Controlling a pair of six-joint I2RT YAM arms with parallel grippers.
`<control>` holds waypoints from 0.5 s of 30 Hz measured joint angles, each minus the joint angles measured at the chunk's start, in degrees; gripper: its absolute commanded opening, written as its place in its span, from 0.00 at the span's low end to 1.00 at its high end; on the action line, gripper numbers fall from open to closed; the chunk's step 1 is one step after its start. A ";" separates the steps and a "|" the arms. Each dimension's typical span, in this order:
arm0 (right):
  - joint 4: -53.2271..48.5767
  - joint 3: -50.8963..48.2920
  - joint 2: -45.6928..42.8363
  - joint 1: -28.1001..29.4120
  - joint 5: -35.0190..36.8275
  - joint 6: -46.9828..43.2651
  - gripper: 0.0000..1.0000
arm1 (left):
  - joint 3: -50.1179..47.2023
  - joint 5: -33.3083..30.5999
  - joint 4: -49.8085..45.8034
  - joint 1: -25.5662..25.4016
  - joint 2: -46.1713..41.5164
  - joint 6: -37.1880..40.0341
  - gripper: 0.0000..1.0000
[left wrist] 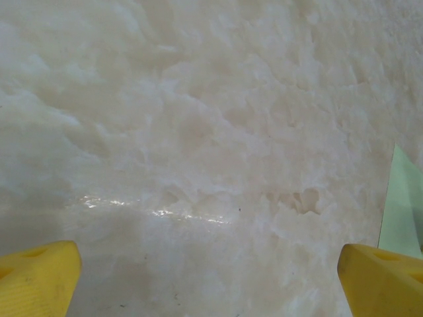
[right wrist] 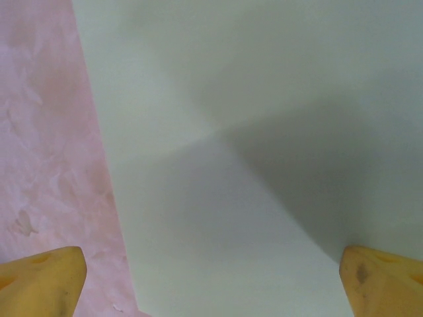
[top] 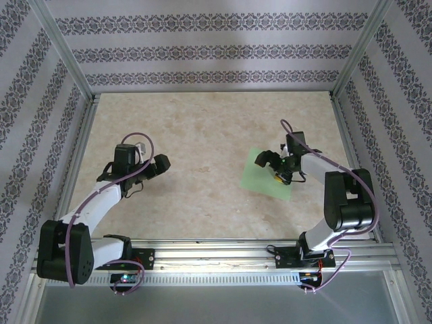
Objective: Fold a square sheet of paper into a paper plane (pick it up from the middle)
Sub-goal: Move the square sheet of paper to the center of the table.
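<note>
Marbled table [top: 202, 128] | square sheet of paper [top: 258, 178] lies flat, right of centre | right gripper [right wrist: 211, 284], jaws spread wide and empty, hangs directly over its middle | left gripper [left wrist: 211, 281], likewise spread, sits well apart to the left.

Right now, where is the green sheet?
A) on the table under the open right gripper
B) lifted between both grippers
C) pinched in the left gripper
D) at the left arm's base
A: the square sheet of paper lies on the table below the right gripper, whose jaws stand wide apart; the open left gripper hangs over bare tabletop.
</note>
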 measured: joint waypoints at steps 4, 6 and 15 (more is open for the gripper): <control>0.04 1.97 2.27 4.11 0.04 0.63 0.98 | 0.07 -1.42 0.42 -0.33 -0.04 -2.05 1.00; 0.37 3.06 3.48 6.60 0.07 1.38 0.98 | 0.04 -1.07 1.42 -0.33 -0.04 -2.78 1.00; 2.80 7.80 8.37 18.34 0.46 5.16 0.98 | 0.02 6.38 6.27 -0.33 -0.04 -3.19 1.00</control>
